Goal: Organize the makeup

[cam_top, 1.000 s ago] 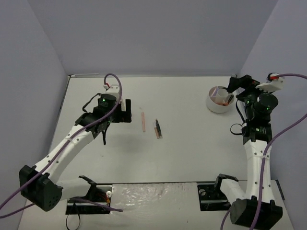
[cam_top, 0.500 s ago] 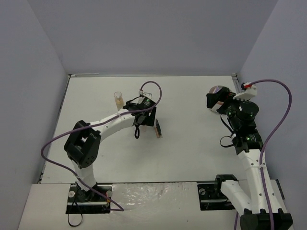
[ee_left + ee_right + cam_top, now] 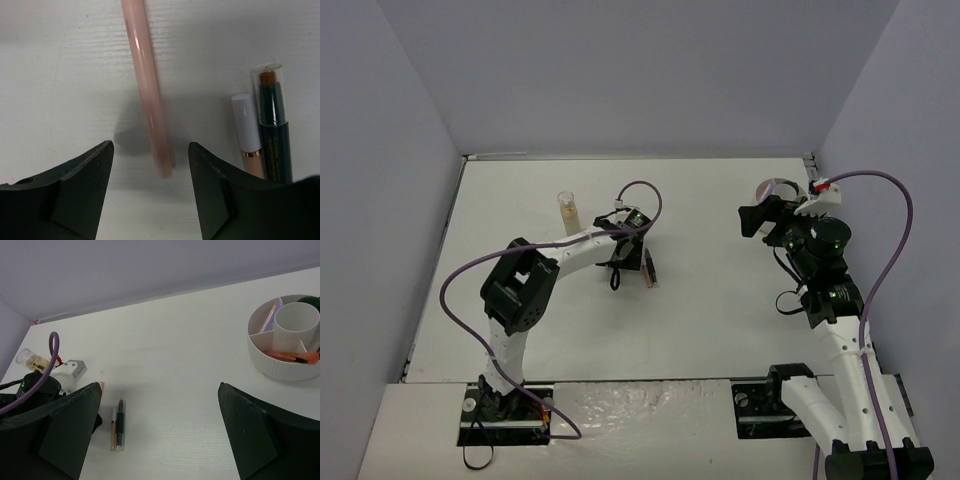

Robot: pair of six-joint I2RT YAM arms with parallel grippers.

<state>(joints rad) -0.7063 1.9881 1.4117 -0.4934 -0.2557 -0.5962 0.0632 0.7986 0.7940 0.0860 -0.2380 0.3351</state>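
On the white table [image 3: 60,75]: thin pale-pink plastic stick [image 3: 145,75], flat between spread jaws of the left end effector [image 3: 149,155], apparently lined up for pickup. Right end effector [image 3: 159,390] released, empty, near white round divided bowl [image 3: 280,369].

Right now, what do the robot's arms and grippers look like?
Both arms are built from white links with black joint housings: the left arm and the right arm. A purple cable loops along each. The left gripper and right gripper have matte black, wedge-shaped fingers. The right wrist carries a small red tab.
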